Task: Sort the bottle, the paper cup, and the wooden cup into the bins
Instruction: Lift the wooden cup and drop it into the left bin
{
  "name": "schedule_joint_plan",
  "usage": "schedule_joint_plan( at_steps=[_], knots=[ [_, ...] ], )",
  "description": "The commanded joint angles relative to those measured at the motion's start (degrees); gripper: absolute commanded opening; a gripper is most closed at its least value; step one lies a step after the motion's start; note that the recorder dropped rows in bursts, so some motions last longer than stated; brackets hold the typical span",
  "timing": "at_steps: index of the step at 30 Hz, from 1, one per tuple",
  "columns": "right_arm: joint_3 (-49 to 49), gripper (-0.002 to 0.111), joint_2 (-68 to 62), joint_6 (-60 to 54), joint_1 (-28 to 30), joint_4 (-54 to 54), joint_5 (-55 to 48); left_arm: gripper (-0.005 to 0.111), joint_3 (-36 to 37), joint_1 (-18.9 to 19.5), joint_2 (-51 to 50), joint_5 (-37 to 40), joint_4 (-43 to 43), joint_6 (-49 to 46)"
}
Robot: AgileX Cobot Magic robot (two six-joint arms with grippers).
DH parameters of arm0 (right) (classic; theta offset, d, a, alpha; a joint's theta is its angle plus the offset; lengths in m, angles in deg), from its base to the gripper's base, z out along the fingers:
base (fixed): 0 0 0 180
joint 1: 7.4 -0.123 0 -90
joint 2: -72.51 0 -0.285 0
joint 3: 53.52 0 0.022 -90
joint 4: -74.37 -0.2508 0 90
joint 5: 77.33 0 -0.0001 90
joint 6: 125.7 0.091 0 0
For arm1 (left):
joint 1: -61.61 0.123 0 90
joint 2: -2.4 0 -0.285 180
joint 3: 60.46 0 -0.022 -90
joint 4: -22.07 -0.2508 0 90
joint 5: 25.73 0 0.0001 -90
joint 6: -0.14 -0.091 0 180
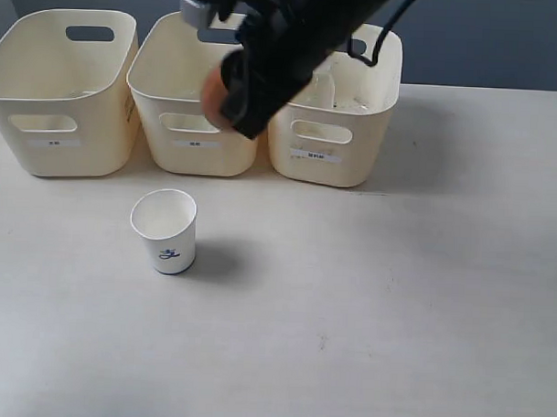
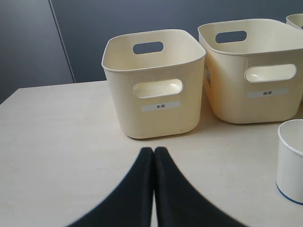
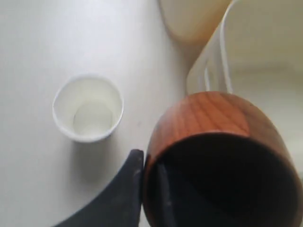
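Observation:
The reddish-brown wooden cup [image 3: 213, 118] hangs in the air with my right gripper [image 3: 149, 163] shut on its rim, one finger [image 3: 130, 184] outside and one inside. In the exterior view the wooden cup [image 1: 212, 95] and right gripper [image 1: 229, 102] are over the front wall of the middle bin [image 1: 191, 155]. The white paper cup [image 1: 165, 230] stands upright on the table in front of the bins; paper cup [image 3: 87, 109], paper cup [image 2: 291, 161]. A clear bottle shape [image 1: 324, 87] lies in the right bin [image 1: 330, 165], partly hidden by the arm. My left gripper [image 2: 154, 152] is shut on nothing, high over the table.
The left bin [image 1: 61, 155] stands beside the middle one, the three in a row along the table's far side. The left bin [image 2: 154, 118] and middle bin [image 2: 255, 109] face the left gripper. A bin rim [image 3: 222, 61] lies just beyond the held cup.

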Motion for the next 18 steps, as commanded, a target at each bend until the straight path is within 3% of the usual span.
schedule_joint_plan(
  at_steps=[1, 7, 18],
  knots=[
    [4.6, -0.001, -1.8, -7.2, -1.1, -5.8, 7.0, 0.000, -0.1, -0.2, -0.2, -0.8, -0.1, 0.2],
    [12.9, -0.001, -8.8, -15.7, -1.2, -16.4, 13.7, 0.000, -0.1, -0.2, -0.2, -0.8, -0.1, 0.2],
    [36.1, -0.001, -27.2, -20.5, -1.6, -25.6, 13.5, 0.000, -0.1, -0.2, -0.2, -0.8, -0.1, 0.2]
  ],
)
